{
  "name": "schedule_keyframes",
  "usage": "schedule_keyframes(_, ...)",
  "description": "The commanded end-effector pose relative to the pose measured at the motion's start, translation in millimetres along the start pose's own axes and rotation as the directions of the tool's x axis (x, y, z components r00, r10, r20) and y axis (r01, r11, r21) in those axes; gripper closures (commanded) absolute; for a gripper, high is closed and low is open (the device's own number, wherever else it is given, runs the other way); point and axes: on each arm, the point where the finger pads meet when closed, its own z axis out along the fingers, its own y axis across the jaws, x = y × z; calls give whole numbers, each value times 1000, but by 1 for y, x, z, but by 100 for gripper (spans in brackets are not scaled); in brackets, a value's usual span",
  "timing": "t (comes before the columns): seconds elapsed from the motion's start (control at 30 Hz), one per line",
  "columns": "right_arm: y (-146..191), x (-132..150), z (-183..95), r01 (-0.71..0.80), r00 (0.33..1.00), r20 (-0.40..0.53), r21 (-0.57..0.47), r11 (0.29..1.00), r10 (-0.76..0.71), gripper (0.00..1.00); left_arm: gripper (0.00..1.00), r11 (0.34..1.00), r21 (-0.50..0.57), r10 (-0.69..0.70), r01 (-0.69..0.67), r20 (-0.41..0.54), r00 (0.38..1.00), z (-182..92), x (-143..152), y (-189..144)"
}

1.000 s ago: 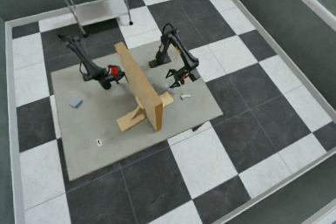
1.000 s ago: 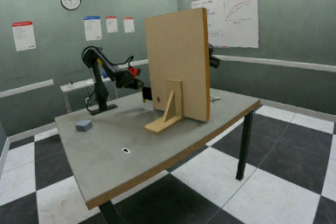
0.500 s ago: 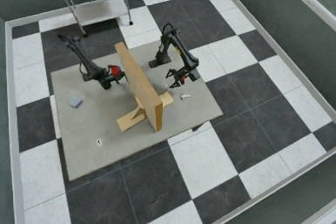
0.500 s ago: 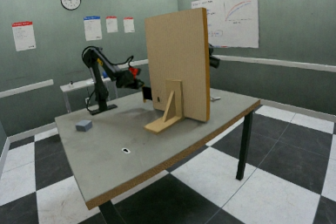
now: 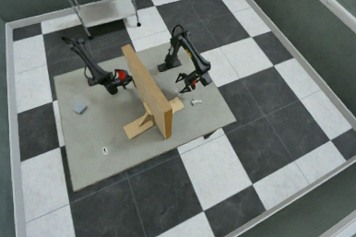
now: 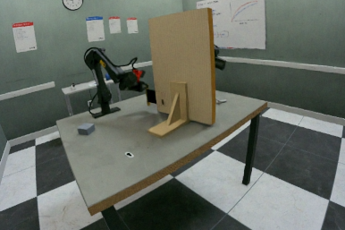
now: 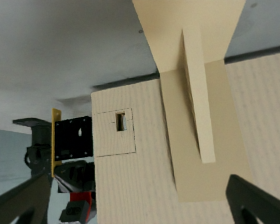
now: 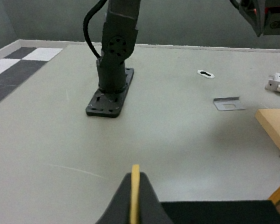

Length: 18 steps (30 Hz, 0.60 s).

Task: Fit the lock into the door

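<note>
The door [image 5: 149,87] [image 6: 180,55] [image 7: 126,185] stands upright in its wooden foot. A small keyhole [image 6: 163,102] [image 7: 121,121] pierces its face near the slot edge. My right gripper [image 7: 53,170] [image 8: 136,181] is shut on the lock's brass plate. The lock [image 6: 152,97] [image 7: 73,140] [image 8: 216,212] is held above the table, its black case toward the door's edge. In the left wrist view the case reaches the edge line while the plate stands clear outside. Entry into the slot cannot be judged. My left gripper [image 5: 178,86] [image 7: 138,182] is open, empty, across the door.
The wooden foot [image 5: 134,128] [image 6: 158,130] spreads on both sides of the door. A grey block [image 5: 79,107] [image 6: 86,128] and a keyhole plate [image 5: 104,150] [image 6: 129,154] lie on the table. A handle [image 5: 196,102] and a bent metal plate [image 8: 229,102] lie on the left arm's side.
</note>
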Motion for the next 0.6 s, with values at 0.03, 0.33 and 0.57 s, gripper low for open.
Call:
schedule_keyframes(0.03,2,-12,0,37,998,50,-20,999,-36,100,0,1000,-10,9,-10,-7,1000,0,7,2)
schedule_keyframes(0.33,2,-5,0,23,999,25,-13,1000,-23,100,0,1000,-10,9,-10,-7,1000,0,7,2)
schedule_keyframes(0.57,1,-7,0,33,999,20,-8,999,-33,100,0,1000,-10,9,-10,-7,1000,0,7,2)
